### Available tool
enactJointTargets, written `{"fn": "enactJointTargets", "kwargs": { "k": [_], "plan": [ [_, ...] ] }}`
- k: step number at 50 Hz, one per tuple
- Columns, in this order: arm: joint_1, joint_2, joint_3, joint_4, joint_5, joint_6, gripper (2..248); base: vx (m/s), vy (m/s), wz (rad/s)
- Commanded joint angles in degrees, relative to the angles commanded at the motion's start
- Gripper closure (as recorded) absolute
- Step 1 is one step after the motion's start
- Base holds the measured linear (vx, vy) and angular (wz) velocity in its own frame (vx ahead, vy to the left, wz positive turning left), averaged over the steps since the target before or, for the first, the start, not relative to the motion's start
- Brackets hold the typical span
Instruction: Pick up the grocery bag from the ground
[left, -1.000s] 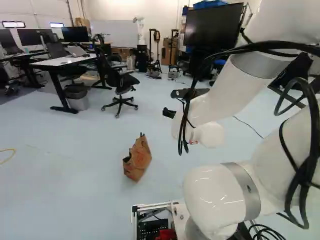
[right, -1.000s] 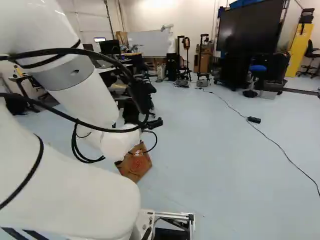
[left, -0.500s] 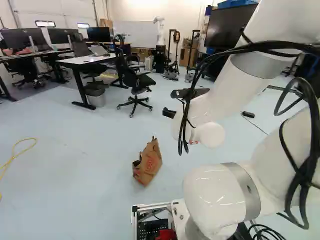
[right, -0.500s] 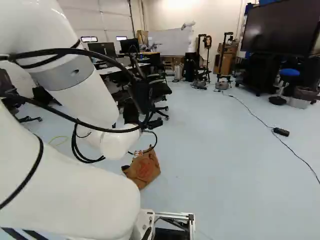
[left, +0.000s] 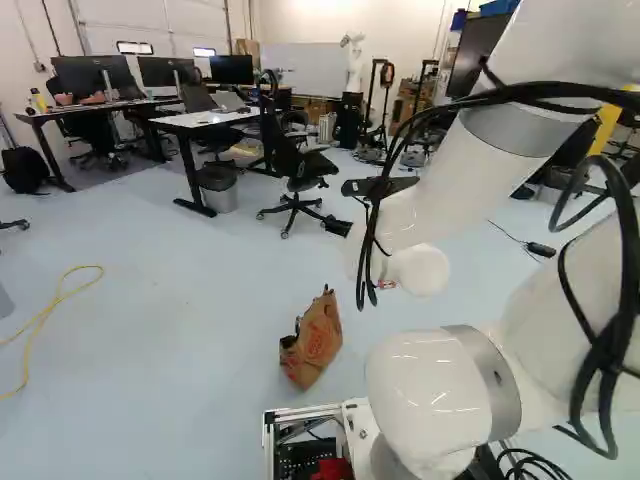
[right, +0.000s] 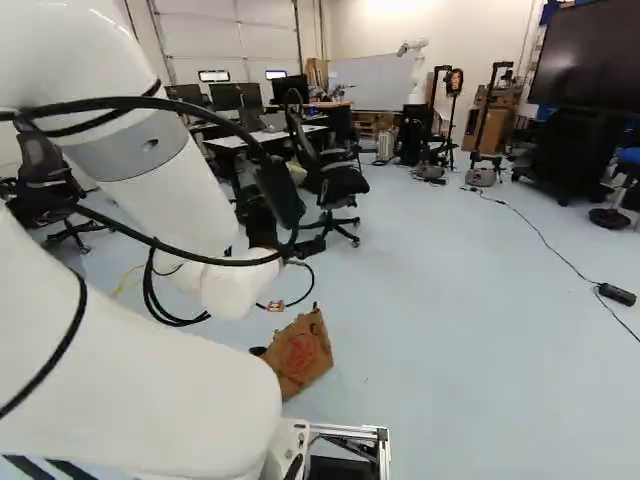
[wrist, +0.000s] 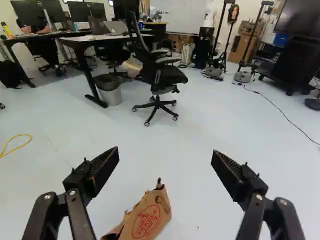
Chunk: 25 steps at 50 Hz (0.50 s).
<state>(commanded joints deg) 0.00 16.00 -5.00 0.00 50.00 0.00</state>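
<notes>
So I'm at the approach stage of this one, no pickup yet. My gripper (wrist: 165, 153) is empty, fingers spread wide with nothing pinched between them. The grocery bag (left: 312, 342) is on the floor (left: 180, 330) a bit ahead of my base, leaning to one side, just beside my arm (left: 440, 205) in the left base view. In the wrist view it shows in the gap between the fingers but lower down and off toward one of them, so I'm clearly not lined up.

Next move, I reckon: tip the gripper down, centre it over the bag's top edge, then lower until the paper sits between the pads. Only then squeeze. Go in crooked and a finger could just shove the bag over.

View-wise, the wrist view is the only one that properly shows how far apart my fingers are, but it cuts off the bag's bottom. The left base view gets the whole bag plus a long run of yellow cord (left: 45, 318). In the right base view my arm hides part of the bag and most of that cord.
</notes>
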Motion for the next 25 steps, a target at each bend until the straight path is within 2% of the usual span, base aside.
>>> {"fn": "enactJointTargets", "kwargs": {
  "k": [4,5,10,25],
  "plan": [
    [0.00,0.00,0.00,0.00,0.00,0.00,3,0.265,-0.029,0.012],
    [0.00,-1.59,-1.34,0.00,0.00,0.00,3,0.209,-0.015,-0.018],
    [0.00,-3.12,-2.67,0.00,0.00,0.00,3,0.098,-0.001,-0.003],
    [-0.20,-8.21,-7.25,0.00,-2.98,0.00,3,0.003,0.000,0.000]
  ]
}}
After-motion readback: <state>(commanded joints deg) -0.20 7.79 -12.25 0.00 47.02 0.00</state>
